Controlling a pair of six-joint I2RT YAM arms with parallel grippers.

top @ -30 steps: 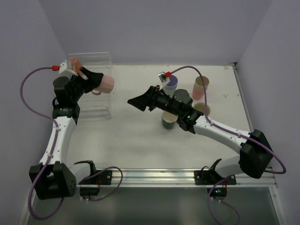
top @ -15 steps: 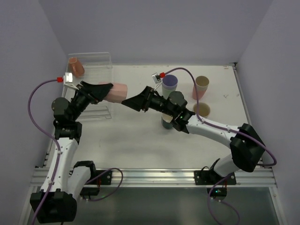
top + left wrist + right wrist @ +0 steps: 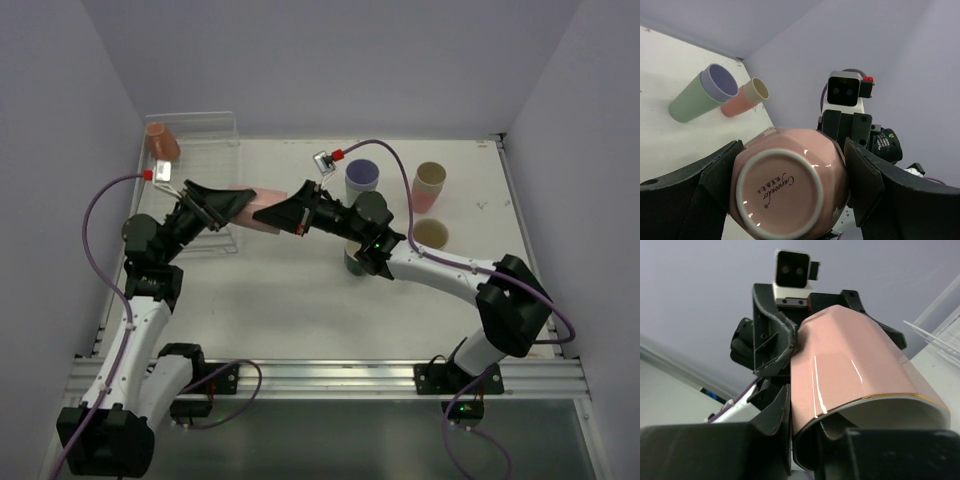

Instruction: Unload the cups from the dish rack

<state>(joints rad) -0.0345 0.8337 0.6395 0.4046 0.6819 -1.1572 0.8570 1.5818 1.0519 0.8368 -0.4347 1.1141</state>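
A pink cup [image 3: 262, 205] hangs in the air on its side between the two arms, just right of the dish rack [image 3: 215, 128]. My left gripper [image 3: 238, 203] is shut on its base end; the cup's foot [image 3: 782, 187] fills the space between the black fingers [image 3: 715, 175]. My right gripper [image 3: 275, 217] is shut on the cup's rim [image 3: 875, 402], one finger outside the wall and the other inside the mouth. An orange cup [image 3: 162, 141] lies in the rack's far left corner.
On the table to the right stand a green cup with a purple one in it [image 3: 361, 176], a pink cup holding a beige one [image 3: 428, 186], a beige cup [image 3: 431, 233] and a dark green cup [image 3: 355, 263] under the right arm.
The left arm carried the pink cup right, out of the rack. The right gripper came left to meet it and closed on the rim.
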